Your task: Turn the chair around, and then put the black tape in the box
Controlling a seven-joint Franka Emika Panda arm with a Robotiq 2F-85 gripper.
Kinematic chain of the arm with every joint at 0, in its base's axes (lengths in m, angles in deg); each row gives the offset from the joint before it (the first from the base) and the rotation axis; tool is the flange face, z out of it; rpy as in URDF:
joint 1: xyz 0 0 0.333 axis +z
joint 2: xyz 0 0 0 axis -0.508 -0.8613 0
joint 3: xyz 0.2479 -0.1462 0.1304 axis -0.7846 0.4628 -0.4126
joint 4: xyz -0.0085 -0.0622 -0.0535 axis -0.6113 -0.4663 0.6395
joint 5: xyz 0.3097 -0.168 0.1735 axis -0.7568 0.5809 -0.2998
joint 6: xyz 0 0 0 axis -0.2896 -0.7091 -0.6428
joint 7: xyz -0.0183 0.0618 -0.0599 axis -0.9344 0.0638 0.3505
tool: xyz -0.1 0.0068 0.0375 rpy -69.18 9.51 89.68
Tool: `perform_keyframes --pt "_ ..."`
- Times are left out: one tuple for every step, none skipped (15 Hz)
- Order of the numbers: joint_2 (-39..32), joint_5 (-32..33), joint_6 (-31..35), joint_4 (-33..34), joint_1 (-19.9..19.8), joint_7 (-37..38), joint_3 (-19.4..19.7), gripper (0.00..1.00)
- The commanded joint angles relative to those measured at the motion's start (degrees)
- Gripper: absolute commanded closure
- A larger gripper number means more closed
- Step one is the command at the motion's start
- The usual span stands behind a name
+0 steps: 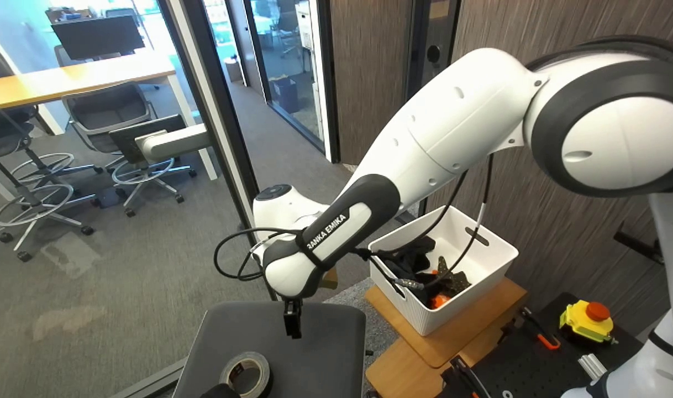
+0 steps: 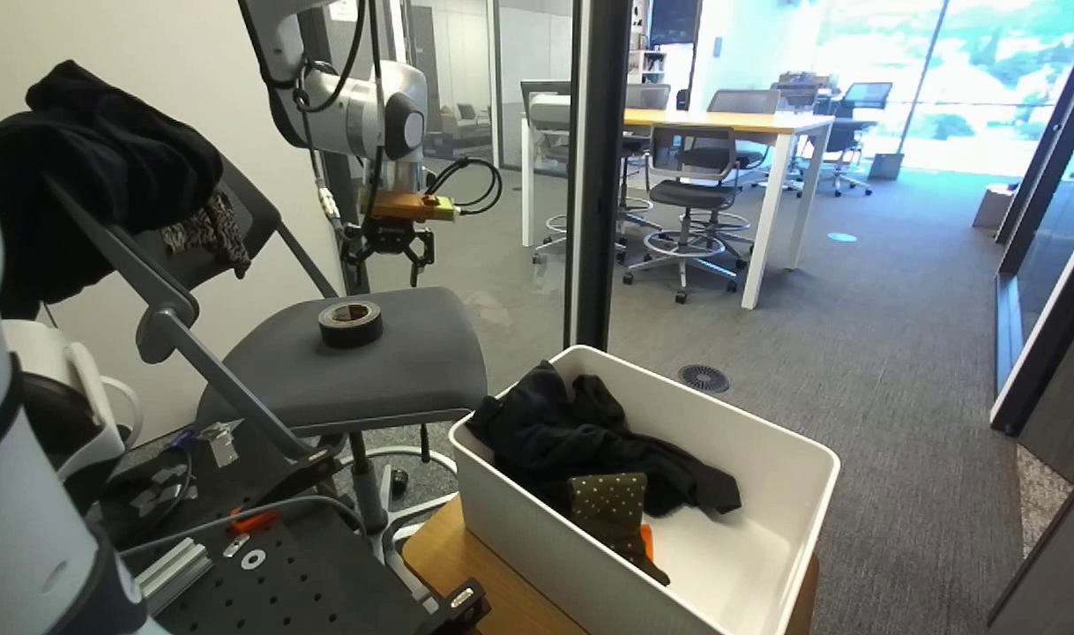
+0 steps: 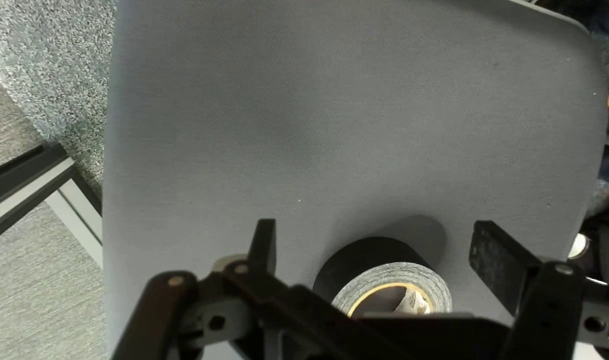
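The chair's grey seat [image 1: 314, 359] [image 2: 396, 379] shows in both exterior views and fills most of the wrist view. On it lies the black tape [image 2: 350, 333], flat, its hollow facing up. My gripper [image 2: 390, 272] hangs above the far part of the seat, apart from the roll. In the wrist view the gripper [image 3: 374, 225] is open, its fingers [image 3: 499, 265] wide apart; the tape [image 3: 364, 260] appears between them but lower, partly hidden by the gripper's body. Beside the chair stands the box [image 2: 519, 520], a white tub with black cloth and a dotted dark fabric piece inside.
Dark clothing [image 2: 123, 159] drapes over the chair's backrest. A wooden stand [image 1: 469, 315] bears the box. Near the robot's base are a black perforated board [image 2: 281, 573] and a yellow emergency stop [image 1: 585, 323]. A glass wall's dark post [image 2: 594, 176] rises behind the seat.
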State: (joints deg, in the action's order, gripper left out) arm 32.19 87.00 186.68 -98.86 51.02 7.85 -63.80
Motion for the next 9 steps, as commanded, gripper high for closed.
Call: perform_keyframes --pt "-4.92 3.00 -0.44 4.51 2.16 3.44 -0.41 0.00" --pt "-5.99 3.39 -0.39 5.14 2.72 4.08 -0.34 0.00" --pt "-6.75 3.67 -0.19 5.71 3.20 4.72 -0.28 0.00" --pt "-7.44 3.94 -0.48 6.49 3.66 5.37 -0.18 0.00" --pt "-8.12 4.17 -0.61 7.33 4.05 6.04 -0.05 0.00" --pt "-8.71 4.26 -0.87 8.46 4.35 6.76 0.02 0.00" --pt "-9.19 4.44 -0.99 9.62 4.75 7.60 0.10 0.00" --pt "-9.96 4.84 -0.86 11.01 5.26 8.45 0.40 0.00" --pt "-10.55 5.00 -1.02 12.22 5.48 8.93 0.50 0.00"
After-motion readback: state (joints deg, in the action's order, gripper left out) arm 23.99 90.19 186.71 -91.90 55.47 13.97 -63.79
